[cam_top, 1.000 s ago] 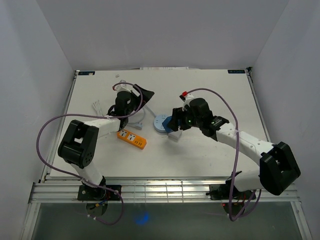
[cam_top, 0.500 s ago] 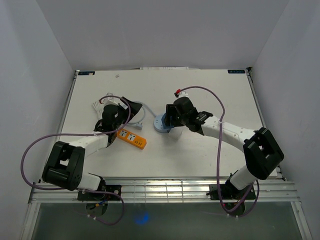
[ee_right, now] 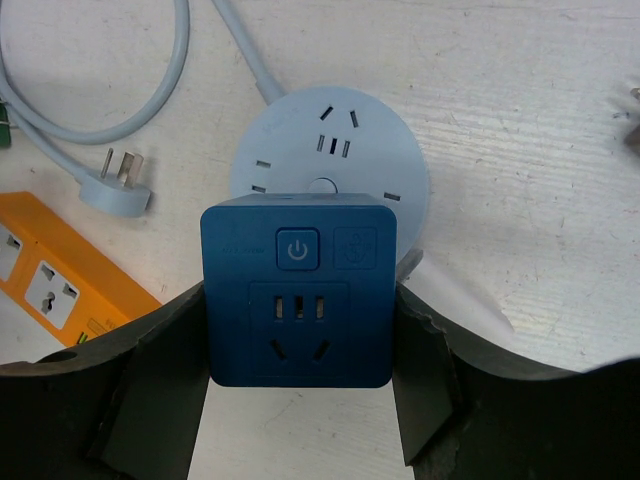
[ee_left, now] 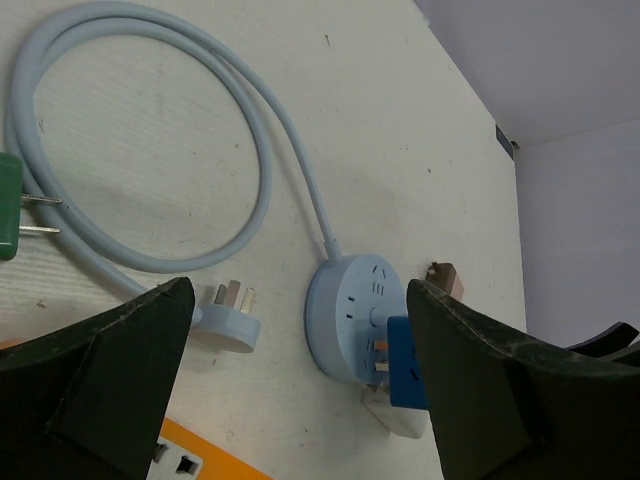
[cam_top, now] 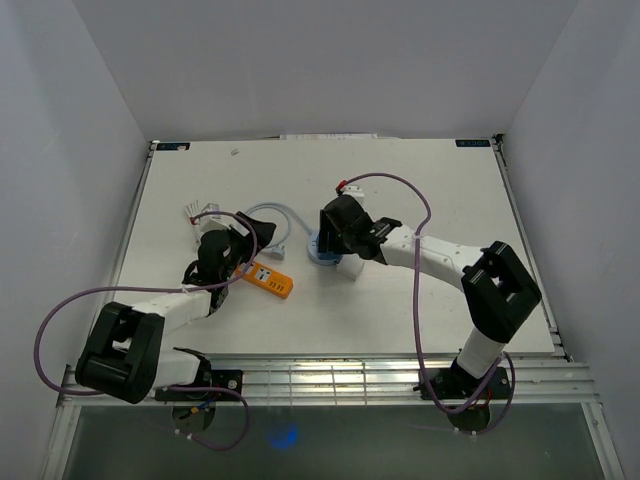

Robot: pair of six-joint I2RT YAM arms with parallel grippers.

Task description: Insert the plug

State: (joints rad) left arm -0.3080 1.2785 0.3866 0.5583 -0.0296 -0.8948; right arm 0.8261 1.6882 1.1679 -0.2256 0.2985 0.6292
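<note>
My right gripper (ee_right: 297, 335) is shut on a dark blue cube adapter plug (ee_right: 297, 300), a finger on each side. It hangs over the near edge of the round light-blue socket (ee_right: 330, 160). In the left wrist view the cube (ee_left: 408, 362) has its prongs against the right part of the socket's (ee_left: 350, 305) face. I cannot tell whether they are in the slots. In the top view the right gripper (cam_top: 332, 240) covers the socket (cam_top: 318, 250). My left gripper (cam_top: 238, 243) is open and empty, to the left of the socket and over the orange power strip (cam_top: 268, 279).
The socket's own light-blue cable (ee_left: 265, 150) loops to the left and ends in a loose plug (ee_left: 228, 322). A white block (ee_left: 395, 420) lies under the cube. A green plug (ee_left: 8, 205) and a small brown piece (ee_left: 442, 278) lie nearby. A small white item (cam_top: 197, 212) sits at far left.
My right gripper has carried the blue cube left, onto the round socket. My left gripper has drawn back toward the near left, off the cable loop.
</note>
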